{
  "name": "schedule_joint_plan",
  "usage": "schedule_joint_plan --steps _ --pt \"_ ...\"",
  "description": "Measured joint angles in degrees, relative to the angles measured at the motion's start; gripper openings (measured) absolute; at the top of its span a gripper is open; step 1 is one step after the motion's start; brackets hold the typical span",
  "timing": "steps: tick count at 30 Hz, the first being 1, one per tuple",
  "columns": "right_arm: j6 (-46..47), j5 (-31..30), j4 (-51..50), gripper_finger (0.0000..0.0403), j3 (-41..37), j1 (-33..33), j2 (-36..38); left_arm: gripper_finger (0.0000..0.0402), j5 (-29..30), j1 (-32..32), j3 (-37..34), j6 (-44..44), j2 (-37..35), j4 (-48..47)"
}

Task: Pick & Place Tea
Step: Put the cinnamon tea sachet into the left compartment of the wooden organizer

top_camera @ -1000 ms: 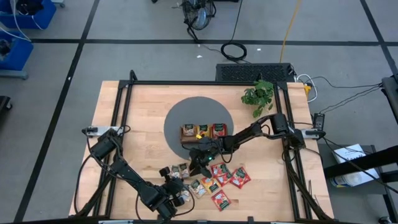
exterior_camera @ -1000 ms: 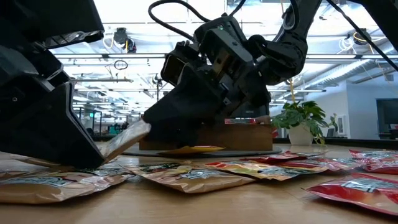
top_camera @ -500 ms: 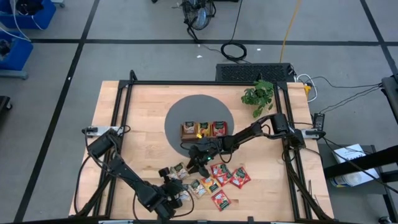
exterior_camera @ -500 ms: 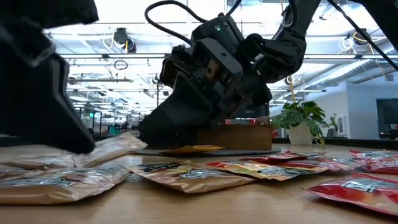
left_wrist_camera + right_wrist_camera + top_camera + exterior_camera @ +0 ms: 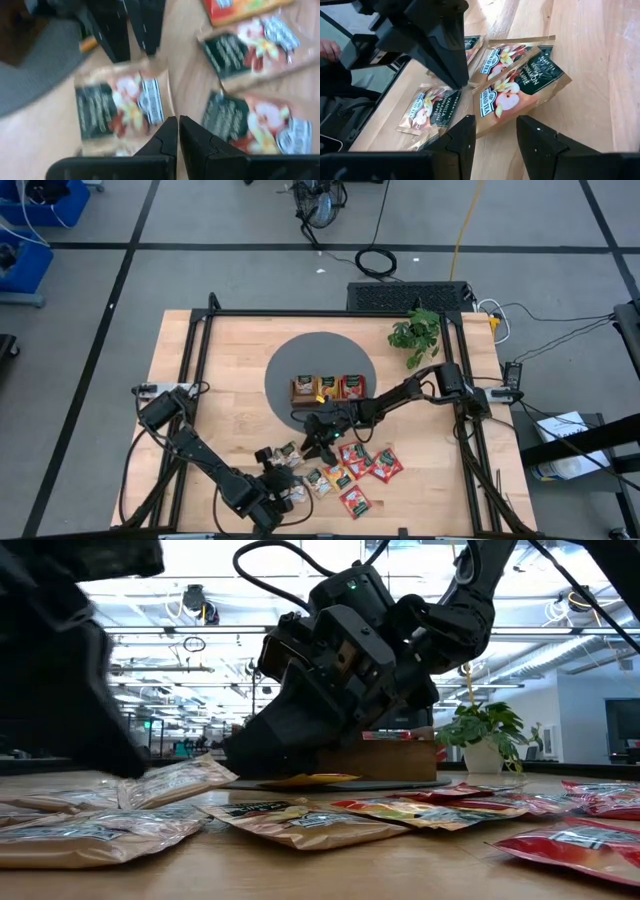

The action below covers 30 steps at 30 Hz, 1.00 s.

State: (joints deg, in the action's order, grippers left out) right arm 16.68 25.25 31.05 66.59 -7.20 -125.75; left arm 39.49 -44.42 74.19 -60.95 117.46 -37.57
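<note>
Hovering low over the bench, your right pincer stands with fingers apart, straddling a tan sachet, seemingly lined up to close on it. Your left pincer hangs just above its neighbours with fingers together, holding nothing, likely waiting its turn. Flat and square, the tea sachets lie scattered near the bench's front edge: red, orange-yellow and tan, each with a small label. Three more sit in the wooden tray on the grey mat.
</note>
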Motion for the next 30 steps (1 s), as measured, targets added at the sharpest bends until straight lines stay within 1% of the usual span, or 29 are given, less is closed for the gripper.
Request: schedule_joint_plan --steps 2,7,14,21,27,30 --pt "-0.2 -0.1 0.0 0.0130 0.0 -0.2 0.0 0.0026 -1.0 -0.4 0.0 -1.4 0.0 -1.1" --pt "-0.3 -0.2 0.4 0.0130 0.0 -0.3 0.0 0.0026 -0.4 0.0 0.0 -3.0 -0.1 -3.4" --pt "-0.5 -0.2 0.4 0.0130 -0.1 -0.4 0.0 0.0026 -1.0 2.9 0.0 -0.2 0.2 -2.7" --pt "-1.0 -0.2 0.4 0.0130 0.0 -0.4 0.0 0.0026 -1.9 4.4 -0.6 1.3 1.0 -1.1" --pt "-1.0 -1.4 0.1 0.0130 0.0 -0.4 0.0 0.0026 -1.1 4.4 -0.7 2.2 1.1 0.2" --pt "-2.4 -4.3 0.7 0.0130 -0.1 -0.5 0.0 0.0026 -1.2 4.4 -0.7 2.4 1.1 0.3"
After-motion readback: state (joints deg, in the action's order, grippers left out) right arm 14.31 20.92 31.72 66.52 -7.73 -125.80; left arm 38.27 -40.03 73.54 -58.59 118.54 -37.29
